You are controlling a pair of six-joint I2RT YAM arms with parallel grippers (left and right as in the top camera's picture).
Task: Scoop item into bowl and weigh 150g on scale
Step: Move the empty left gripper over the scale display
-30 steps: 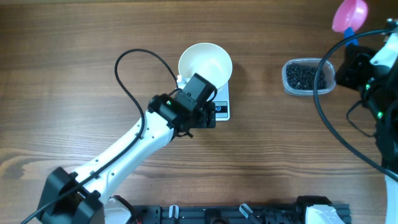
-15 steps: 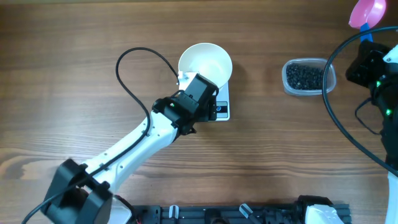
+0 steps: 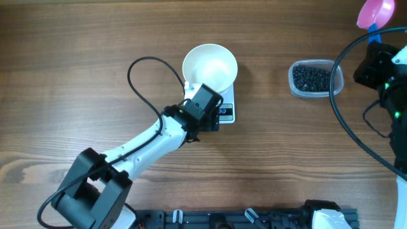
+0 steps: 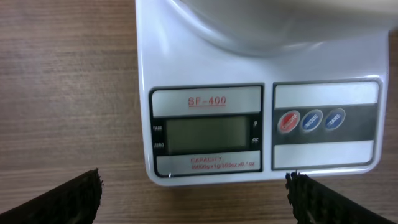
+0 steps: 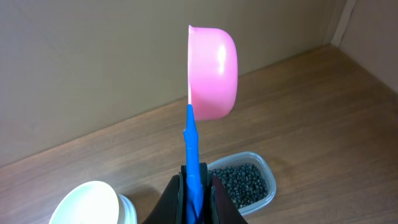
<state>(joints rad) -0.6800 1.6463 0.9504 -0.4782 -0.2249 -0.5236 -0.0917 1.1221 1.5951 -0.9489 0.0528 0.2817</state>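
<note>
Left gripper (image 4: 196, 200), jaws wide apart and holding nothing, hangs low at the front edge of the scale (image 4: 163, 56), facing its blank display (image 4: 205, 135) and 3 round buttons (image 4: 311, 121). The white bowl (image 3: 210, 65) sits on the scale and looks empty. Right gripper (image 5: 196, 186), jaws clamped on the blue handle of a pink scoop (image 5: 212, 70), holds it upright and unfilled above the far right of the table (image 3: 76, 51). The black beads (image 3: 310, 78) all lie in a clear tub (image 3: 294, 86), well apart from the bowl. Step in hand, by judgement: readying the scale, with no scooping begun. Next move probably calls for 1 fingertip pressing a button squarely, without nudging the bowl.
</note>
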